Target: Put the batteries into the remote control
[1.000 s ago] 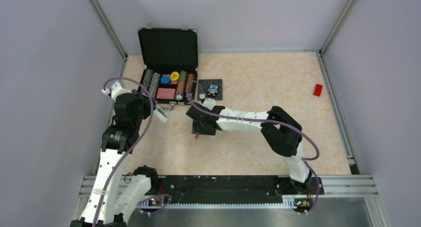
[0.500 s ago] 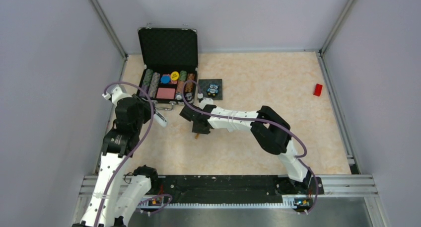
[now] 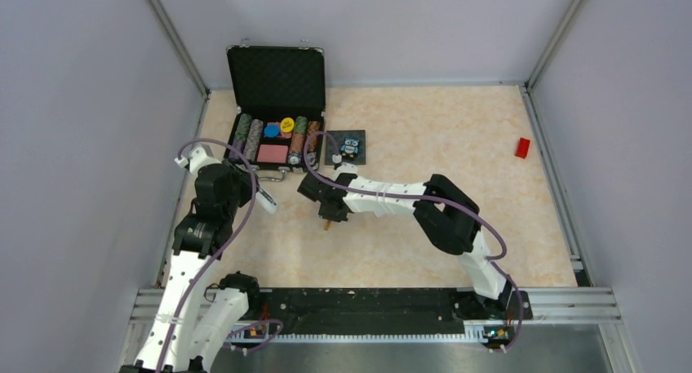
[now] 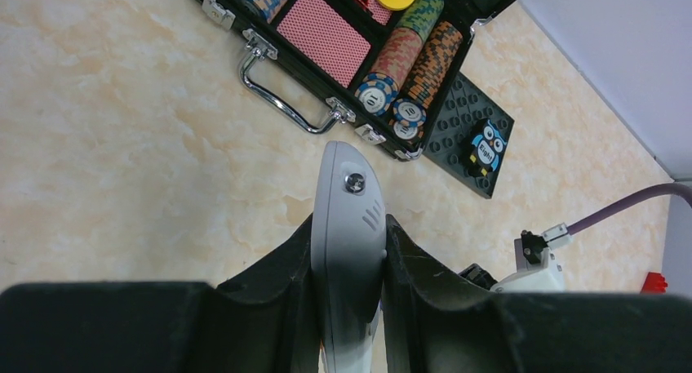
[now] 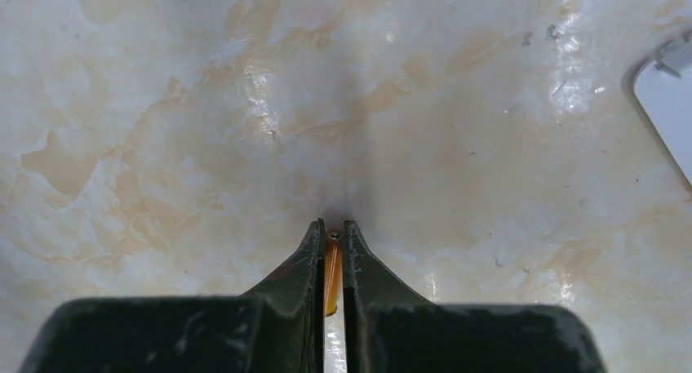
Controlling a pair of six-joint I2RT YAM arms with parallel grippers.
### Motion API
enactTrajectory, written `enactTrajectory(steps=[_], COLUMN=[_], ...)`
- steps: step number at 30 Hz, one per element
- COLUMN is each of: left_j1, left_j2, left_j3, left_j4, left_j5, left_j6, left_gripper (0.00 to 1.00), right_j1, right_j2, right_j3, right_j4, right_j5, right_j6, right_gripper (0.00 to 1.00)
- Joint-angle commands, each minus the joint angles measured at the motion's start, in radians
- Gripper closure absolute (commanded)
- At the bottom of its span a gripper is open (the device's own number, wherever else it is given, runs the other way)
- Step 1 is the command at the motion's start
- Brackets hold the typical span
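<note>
The white remote control (image 4: 347, 177) sticks out forward between the fingers of my left gripper (image 4: 348, 223), which is shut on it above the table. From above, the remote control (image 3: 266, 200) sits at the left gripper (image 3: 259, 195), just in front of the chip case. One orange battery (image 5: 332, 271) lies lengthwise between the black fingers of my right gripper (image 5: 331, 230), which is shut on it low over the marble top. In the top view the right gripper (image 3: 328, 216) points down at mid-table with the orange battery (image 3: 326, 224) at its tip.
An open black poker chip case (image 3: 276, 132) stands at the back left, its handle (image 4: 286, 104) facing me. A dark owl tile (image 3: 349, 148) lies beside it. A red block (image 3: 522, 147) sits far right. A white rounded piece (image 5: 665, 104) shows at the right wrist view's edge.
The right gripper has gone from open to shut on the orange battery. The left arm has come down a little with the remote.
</note>
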Motion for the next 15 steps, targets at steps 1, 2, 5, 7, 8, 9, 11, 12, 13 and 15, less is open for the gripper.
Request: enactTrajectory(steps=[1, 2, 5, 7, 8, 9, 11, 12, 13, 15], left_j1=[0.003, 0.002, -0.004, -0.007, -0.009, -0.010, -0.019, -0.022, -0.026, -0.032], left_j2=[-0.036, -0.040, -0.046, -0.049, -0.048, -0.045, -0.036, -0.032, -0.027, -0.006], left_j3=[-0.011, -0.018, -0.053, -0.103, -0.125, -0.149, -0.200, -0.231, -0.263, -0.329], left_j4=[0.078, 0.089, 0.150, 0.238, 0.290, 0.346, 0.490, 0.562, 0.678, 0.893], left_j5=[0.036, 0.054, 0.151, 0.295, 0.357, 0.424, 0.552, 0.616, 0.679, 0.790], left_j6=[0.016, 0.018, 0.015, 0.007, -0.001, -0.015, -0.038, -0.052, -0.071, -0.140], left_gripper=[1.00, 1.00, 1.00, 1.00, 1.00, 1.00, 1.00, 1.00, 1.00, 1.00], right_j1=[0.009, 0.002, -0.029, -0.052, -0.065, -0.074, -0.093, -0.103, -0.113, -0.138], right_j2=[-0.039, -0.062, -0.148, -0.221, -0.262, -0.308, -0.397, -0.442, -0.485, -0.563], right_j3=[-0.096, -0.124, -0.235, -0.323, -0.371, -0.416, -0.512, -0.558, -0.604, -0.685], right_j4=[-0.096, -0.096, -0.096, -0.092, -0.090, -0.085, -0.082, -0.081, -0.081, -0.080], right_j5=[0.023, 0.024, 0.033, 0.036, 0.038, 0.039, 0.039, 0.034, 0.029, 0.019], right_j6=[0.089, 0.110, 0.181, 0.230, 0.256, 0.284, 0.347, 0.385, 0.430, 0.497], right_gripper=[1.00, 1.00, 1.00, 1.00, 1.00, 1.00, 1.00, 1.00, 1.00, 0.99])
